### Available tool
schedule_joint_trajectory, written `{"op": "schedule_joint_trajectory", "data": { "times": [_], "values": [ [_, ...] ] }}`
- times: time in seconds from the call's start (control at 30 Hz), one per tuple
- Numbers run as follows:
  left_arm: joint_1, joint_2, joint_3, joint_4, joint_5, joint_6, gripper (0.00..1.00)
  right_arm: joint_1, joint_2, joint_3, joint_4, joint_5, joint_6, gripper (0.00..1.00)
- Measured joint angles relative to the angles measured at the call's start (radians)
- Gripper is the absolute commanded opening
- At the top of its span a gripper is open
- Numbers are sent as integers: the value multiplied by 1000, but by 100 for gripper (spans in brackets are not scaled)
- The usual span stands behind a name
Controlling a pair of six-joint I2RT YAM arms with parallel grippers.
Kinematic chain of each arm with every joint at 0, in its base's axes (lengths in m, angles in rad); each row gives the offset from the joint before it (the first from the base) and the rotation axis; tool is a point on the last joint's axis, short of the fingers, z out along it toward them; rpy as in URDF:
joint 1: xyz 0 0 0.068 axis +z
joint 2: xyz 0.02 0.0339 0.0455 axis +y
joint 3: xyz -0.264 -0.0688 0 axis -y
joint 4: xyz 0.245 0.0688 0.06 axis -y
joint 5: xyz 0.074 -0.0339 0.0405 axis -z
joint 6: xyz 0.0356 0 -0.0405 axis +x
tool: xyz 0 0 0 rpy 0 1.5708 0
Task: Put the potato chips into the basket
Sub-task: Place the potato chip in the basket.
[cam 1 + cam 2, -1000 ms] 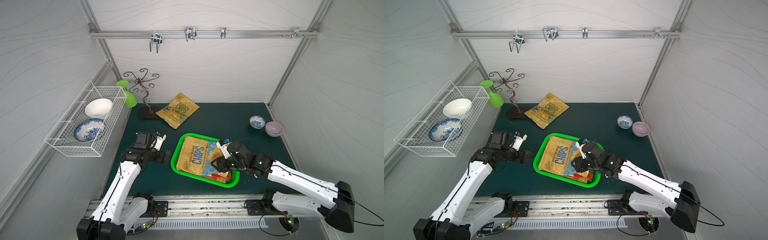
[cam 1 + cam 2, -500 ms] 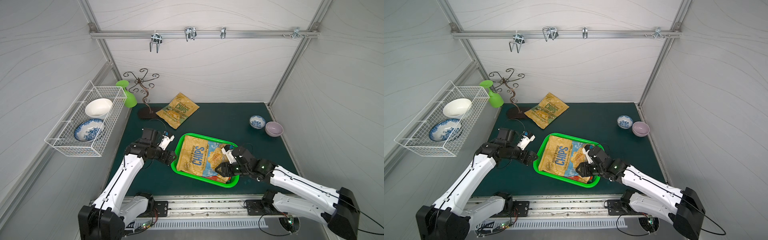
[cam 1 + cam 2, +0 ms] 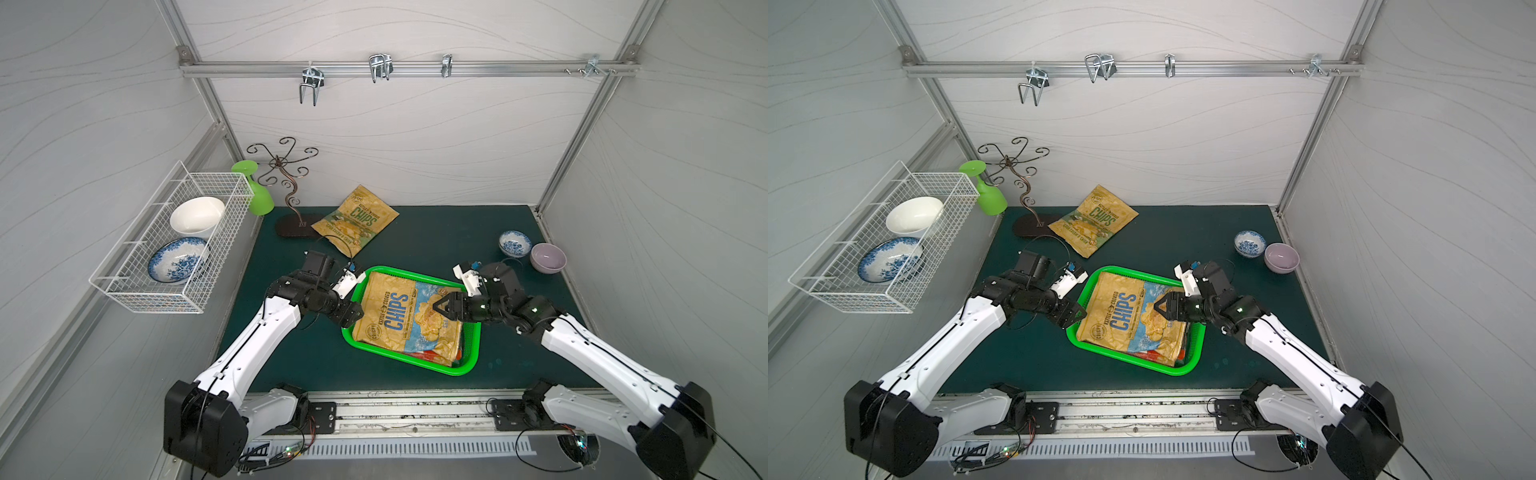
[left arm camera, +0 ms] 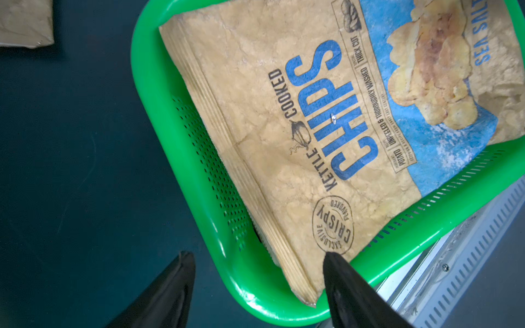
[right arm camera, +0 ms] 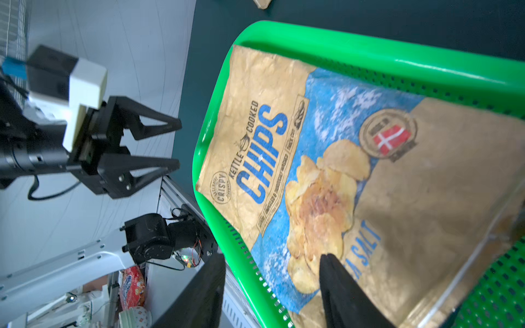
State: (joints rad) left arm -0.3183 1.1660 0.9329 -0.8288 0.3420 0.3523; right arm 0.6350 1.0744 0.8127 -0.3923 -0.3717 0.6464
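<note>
Closest to me, out past the front rail, the right wrist cam catches a red packet off the table, too blurry to read. Then comes the basket, sitting on the dark mat between both arms. A tan-and-blue CHIPS bag lies flat on top, label up, covering nearly the whole inside. Only some red and orange edges poke out under its near corner, so I can't tell how many bags are stacked under there or which ones.

Left gripper is spread wide with nothing in it. One finger is outside the basket wall and the other is over the bag's corner. Whether that tip touches the bag, no idea. Right gripper is parted and empty too, with one finger over the printed chips and the other out past the rim.

Farther back, a tan-and-green CHIPS bag lies on the mat outside the basket, right by the foot of the wire stand. Off to the right, a blue-patterned bowl and a lilac bowl sit just beside each other.
</note>
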Motion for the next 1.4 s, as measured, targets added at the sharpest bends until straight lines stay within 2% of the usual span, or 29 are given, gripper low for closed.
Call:
{"op": "schedule_joint_trajectory", "data": {
  "times": [0.23, 0.5, 0.67, 0.8, 0.87, 0.97, 1.1, 1.4],
  "values": [
    [-32, 11, -51, 16, -43, 11, 77, -128, 122, 6, 59, -88, -11, 57],
    [-36, 35, -77, 43, -80, 11, 78, -168, 170, -16, 108, -127, -26, 57],
    [-36, 42, -72, 31, -92, 11, 81, -170, 140, -19, 86, -110, -52, 60],
    [-34, 45, 5, -18, -112, 10, 85, -170, 52, -5, 29, -89, -80, 64],
    [-23, 53, 71, -30, -121, 2, 85, -170, -3, 16, 8, -74, -95, 72],
    [21, 88, 179, -32, -121, -37, 85, -170, -80, 49, -7, -42, -111, 73],
    [121, 168, 265, 9, -119, -125, 85, -170, -168, 51, -8, -7, -117, 73],
    [198, 410, 295, 160, -188, -354, 83, -170, -225, 21, -17, 26, -114, 73]
  ]
}}
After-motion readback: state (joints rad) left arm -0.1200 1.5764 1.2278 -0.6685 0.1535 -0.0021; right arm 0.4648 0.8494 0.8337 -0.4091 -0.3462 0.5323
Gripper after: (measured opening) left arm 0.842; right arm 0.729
